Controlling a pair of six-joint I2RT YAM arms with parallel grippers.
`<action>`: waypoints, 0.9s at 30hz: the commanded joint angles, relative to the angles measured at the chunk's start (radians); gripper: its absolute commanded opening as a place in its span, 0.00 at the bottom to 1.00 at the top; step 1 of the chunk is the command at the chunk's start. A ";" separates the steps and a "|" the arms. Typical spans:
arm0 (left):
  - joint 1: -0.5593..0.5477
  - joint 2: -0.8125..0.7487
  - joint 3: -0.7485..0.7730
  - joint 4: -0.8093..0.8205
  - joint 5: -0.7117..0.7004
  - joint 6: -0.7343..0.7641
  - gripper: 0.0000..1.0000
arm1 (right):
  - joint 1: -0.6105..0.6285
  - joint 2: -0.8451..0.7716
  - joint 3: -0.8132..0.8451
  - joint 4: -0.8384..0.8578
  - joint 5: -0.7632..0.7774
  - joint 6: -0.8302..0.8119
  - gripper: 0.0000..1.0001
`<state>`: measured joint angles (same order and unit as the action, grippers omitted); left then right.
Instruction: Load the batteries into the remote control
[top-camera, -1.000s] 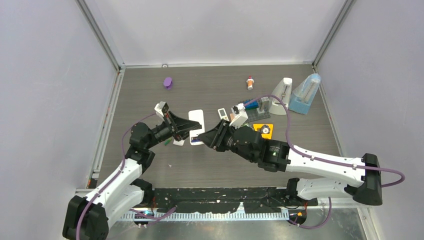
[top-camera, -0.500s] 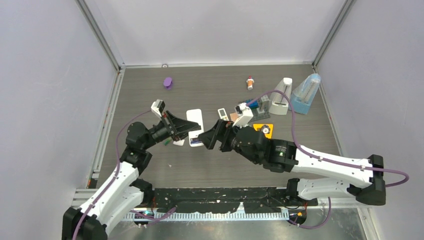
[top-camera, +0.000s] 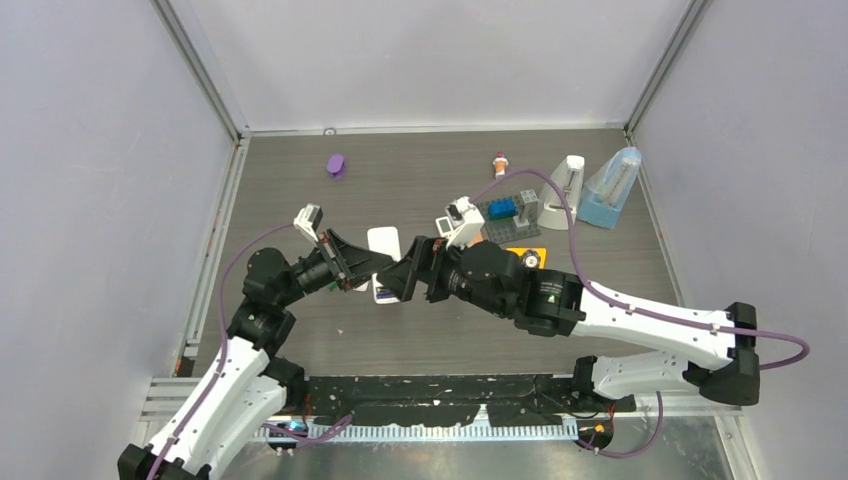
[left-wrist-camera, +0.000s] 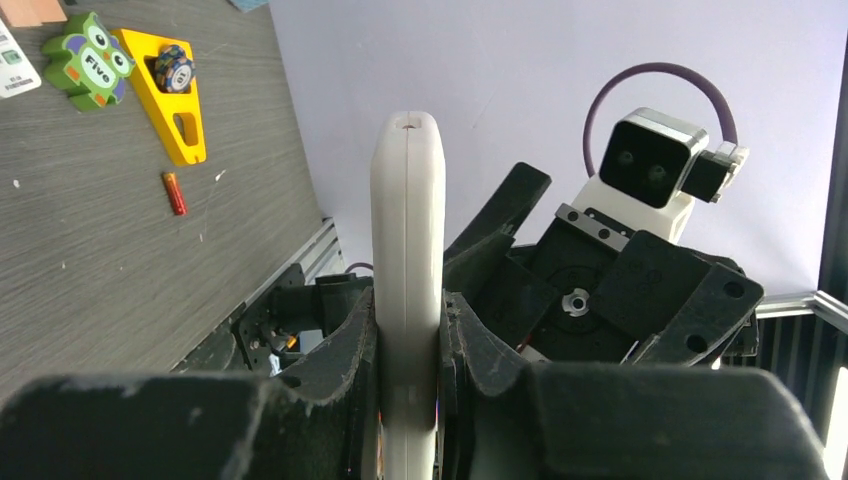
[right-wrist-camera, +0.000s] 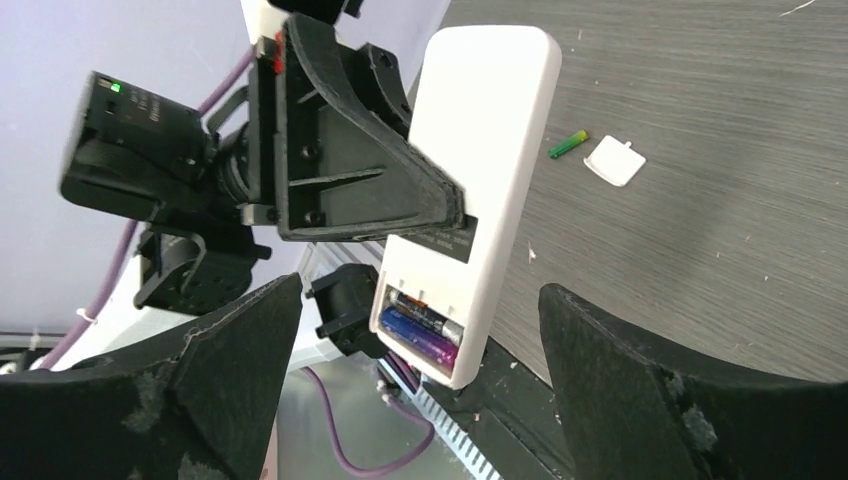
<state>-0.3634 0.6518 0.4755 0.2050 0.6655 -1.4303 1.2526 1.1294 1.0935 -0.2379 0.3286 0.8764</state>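
Left hand (left-wrist-camera: 408, 335) is clamped on the edges of the white remote (right-wrist-camera: 490, 130), holding it off the desk (right-wrist-camera: 700, 220) with its open bay facing the right hand (right-wrist-camera: 418, 290), which is spread wide and grips nothing. Inside that bay lie a purple battery (right-wrist-camera: 432, 350) and a dark battery (right-wrist-camera: 415, 322) with a silver end, side by side; out on the desk, the green battery (right-wrist-camera: 567, 144) rests near the loose white cover (right-wrist-camera: 615, 160), and the red-orange battery (left-wrist-camera: 174, 193) lies beside a yellow wedge (left-wrist-camera: 170, 105).

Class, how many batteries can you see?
4: purple battery and dark battery inside the remote; green battery beside the white cover; orange battery near the yellow block. More may be hidden.
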 joint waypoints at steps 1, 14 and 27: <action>0.006 -0.039 0.057 -0.003 0.008 0.014 0.00 | -0.004 0.032 0.030 0.033 -0.086 -0.049 0.93; 0.009 -0.075 0.059 0.124 0.031 -0.186 0.00 | -0.062 0.041 -0.091 0.468 -0.492 0.014 0.65; 0.021 -0.087 0.081 0.156 0.076 -0.178 0.09 | -0.111 0.070 -0.163 0.661 -0.626 0.147 0.17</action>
<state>-0.3511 0.5724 0.5133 0.3321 0.7113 -1.6146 1.1534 1.1984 0.9199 0.3019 -0.2306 1.0042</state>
